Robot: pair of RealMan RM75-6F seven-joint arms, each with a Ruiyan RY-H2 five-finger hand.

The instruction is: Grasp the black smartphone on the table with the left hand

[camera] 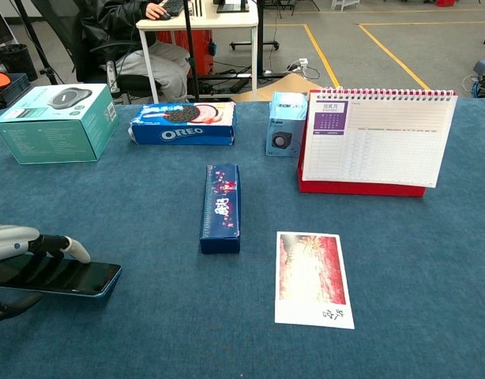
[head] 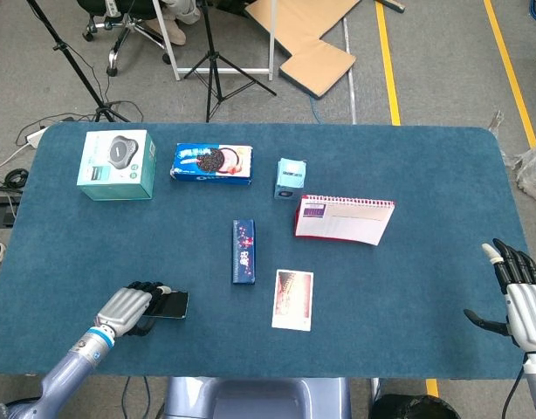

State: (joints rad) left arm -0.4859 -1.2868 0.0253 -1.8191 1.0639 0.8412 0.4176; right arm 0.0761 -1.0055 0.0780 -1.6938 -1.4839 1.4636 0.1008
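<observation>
The black smartphone (head: 170,305) (camera: 69,276) lies flat in my left hand (head: 126,309) near the table's front left edge. My fingers (camera: 37,240) curl over its top and the thumb sits below it. In the chest view the phone looks slightly raised off the blue cloth. My right hand (head: 521,295) rests at the front right corner, fingers spread, holding nothing; the chest view does not show it.
A dark blue slim box (head: 243,251) and a photo card (head: 292,299) lie right of the phone. Further back stand a teal box (head: 117,164), an Oreo pack (head: 212,163), a small blue box (head: 291,178) and a desk calendar (head: 343,218).
</observation>
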